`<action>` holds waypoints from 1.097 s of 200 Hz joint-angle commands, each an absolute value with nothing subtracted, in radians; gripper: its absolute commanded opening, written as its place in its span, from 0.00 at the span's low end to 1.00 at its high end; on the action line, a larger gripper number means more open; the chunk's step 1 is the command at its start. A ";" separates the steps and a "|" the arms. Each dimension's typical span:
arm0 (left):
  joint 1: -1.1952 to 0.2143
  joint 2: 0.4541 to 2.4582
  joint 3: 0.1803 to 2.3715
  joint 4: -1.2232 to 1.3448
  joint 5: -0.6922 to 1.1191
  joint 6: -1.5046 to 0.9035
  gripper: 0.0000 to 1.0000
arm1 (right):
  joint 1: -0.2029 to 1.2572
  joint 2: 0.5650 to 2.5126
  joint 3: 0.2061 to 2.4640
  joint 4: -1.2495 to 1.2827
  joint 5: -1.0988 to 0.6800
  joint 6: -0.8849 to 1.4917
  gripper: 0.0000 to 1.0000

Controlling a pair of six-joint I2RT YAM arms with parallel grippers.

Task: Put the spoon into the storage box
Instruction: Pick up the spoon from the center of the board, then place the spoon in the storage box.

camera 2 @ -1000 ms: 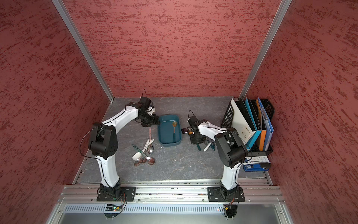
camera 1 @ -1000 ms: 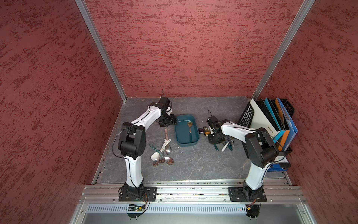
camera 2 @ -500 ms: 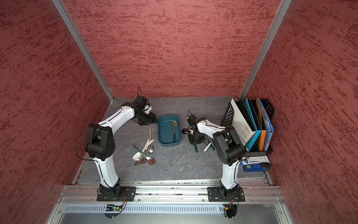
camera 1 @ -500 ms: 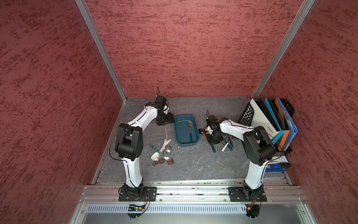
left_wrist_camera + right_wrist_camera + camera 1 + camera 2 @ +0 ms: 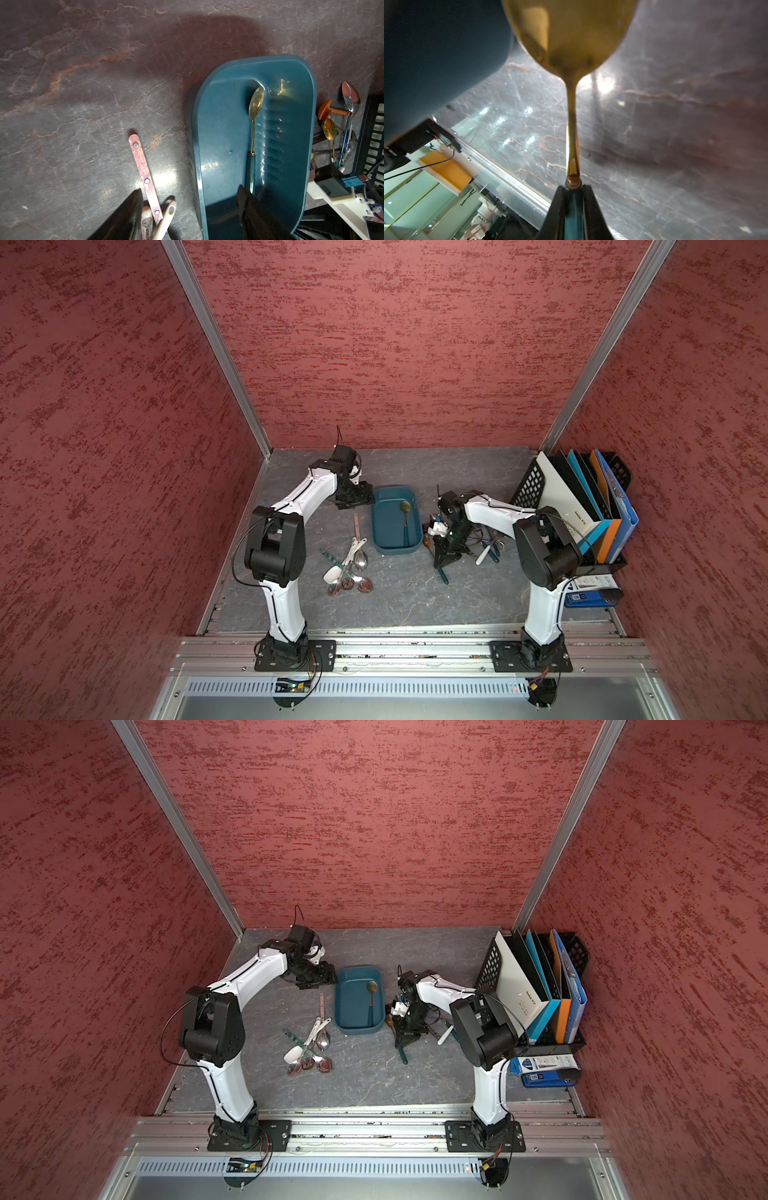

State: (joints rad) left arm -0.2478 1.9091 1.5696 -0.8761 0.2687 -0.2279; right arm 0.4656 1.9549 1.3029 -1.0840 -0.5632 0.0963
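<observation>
Right wrist view has a spoon down the middle. The right gripper [image 5: 574, 188] is clamped on the glossy teal handle of a gold spoon [image 5: 571, 41], right at the brass collar. A thin neck runs up to a shiny rounded bowl. That bowl is over the tabletop just beside the rounded outer corner of the storage box [image 5: 436, 52], not inside it. Can't tell if it touches the wall.

The box is smooth dark teal plastic, shallow, with rounded corners and a ribbed strip along the floor [image 5: 224, 124]. A matching spoon [image 5: 254, 128] lies lengthwise inside it.

The left gripper [image 5: 355, 499] hangs by the box's far left corner, jaws spread wide, nothing in them.

Left of the box there's a spoon pile [image 5: 349, 568] with a white plastic scoop and steel bowls. There's also a flat pink handle with three rivets [image 5: 143, 166] and a white handle [image 5: 146, 228] where I can read "AEMON".

The tabletop [image 5: 407, 601] is glossy grey marble-look, and the widest bare stretch runs between the box and the near rail. The right side is tighter, with loose cutlery [image 5: 490, 547] crowded between the right arm and a black mesh file rack [image 5: 532, 489] stuffed with folders. Labels over there are too small to read.
</observation>
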 commanded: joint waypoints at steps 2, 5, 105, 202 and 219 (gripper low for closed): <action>-0.245 1.901 1.594 -0.885 0.281 -0.223 0.75 | 0.459 1.952 1.331 -1.123 -0.645 0.092 0.14; -0.245 1.901 1.597 -0.886 0.281 -0.223 0.75 | 0.458 1.950 1.329 -1.123 -0.642 0.092 0.14; -0.203 1.898 1.596 -0.843 0.356 -0.274 0.75 | 0.443 1.795 1.321 -1.150 -0.543 0.164 0.13; -0.127 1.807 1.398 -0.686 0.453 -0.409 0.75 | 0.459 1.881 1.621 -1.037 -0.467 0.354 0.12; -0.125 1.794 1.378 -0.687 0.447 -0.410 0.75 | 0.475 1.933 1.678 -1.032 -0.446 0.366 0.13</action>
State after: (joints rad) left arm -0.1272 1.8374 1.4006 -0.7311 0.4309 -0.3897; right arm 0.4576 1.8633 1.6115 -1.0866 -0.4999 0.3107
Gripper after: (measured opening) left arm 0.747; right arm 0.150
